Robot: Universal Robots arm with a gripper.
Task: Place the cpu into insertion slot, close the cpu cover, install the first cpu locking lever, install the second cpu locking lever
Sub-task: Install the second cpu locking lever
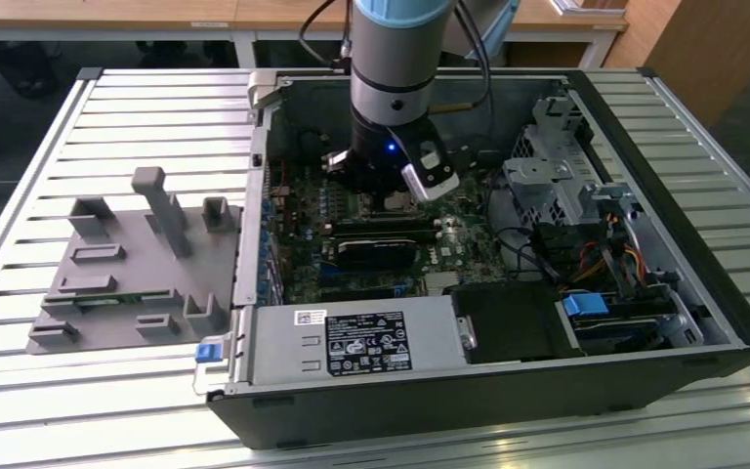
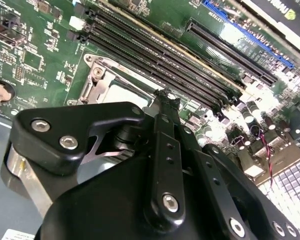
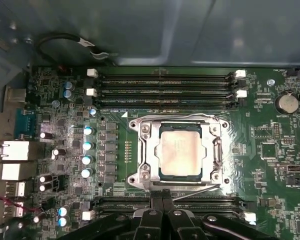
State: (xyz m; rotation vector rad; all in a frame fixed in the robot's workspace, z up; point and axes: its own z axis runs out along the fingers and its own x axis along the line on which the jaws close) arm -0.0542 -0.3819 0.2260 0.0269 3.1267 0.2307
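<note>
While the arm reaches down into the open computer case [image 1: 687, 322] in the exterior view, its gripper [image 1: 382, 200] sits low over the green motherboard [image 1: 349, 269], near the middle of the board. In the first wrist view the cpu [image 3: 181, 150] lies flat in the insertion slot [image 3: 162, 175], its pale metal top facing up, and the cpu cover [image 3: 146, 152] is down around it as a silvery frame with the chip showing through its cut-out. A thin metal lever [image 3: 197, 192] runs along the edge of that frame nearest the gripper [image 3: 162, 202], whose black fingers stand close together just beside that edge, at the lever's end. They are shut with nothing between them, yet whether they touch the lever cannot be told. In the second wrist view the fingertip [image 2: 165, 97] stands right at the rim of the cover [image 2: 97, 82], with the chip's pale top [image 2: 125, 95] just beyond it. Black memory slots [image 3: 165, 85] run along the far side of the socket from the gripper.
</note>
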